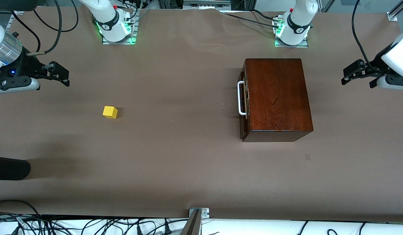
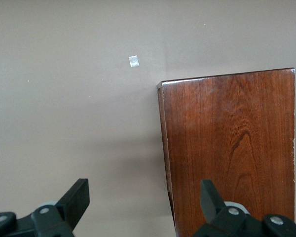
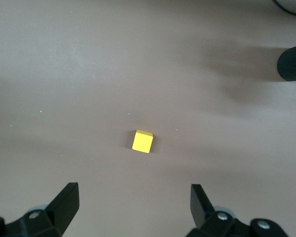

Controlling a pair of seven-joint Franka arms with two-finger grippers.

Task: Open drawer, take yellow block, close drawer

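The dark reddish-brown wooden box (image 1: 278,98) stands toward the left arm's end of the table. Its drawer (image 1: 244,98) is pushed in, and the white bar handle (image 1: 241,98) faces the right arm's end. The box top also shows in the left wrist view (image 2: 229,148). The yellow block (image 1: 110,112) lies on the bare table toward the right arm's end, outside the drawer. My right gripper (image 1: 62,75) is open and empty, raised over the table with the block (image 3: 142,141) lying ahead of its fingers. My left gripper (image 1: 346,76) is open and empty, raised beside the box.
A black cylinder (image 1: 8,168) juts in at the right arm's end, nearer the front camera than the block; it also shows in the right wrist view (image 3: 292,61). A small grey patch (image 1: 307,156) lies near the box. Cables and a metal bracket (image 1: 198,213) line the front edge.
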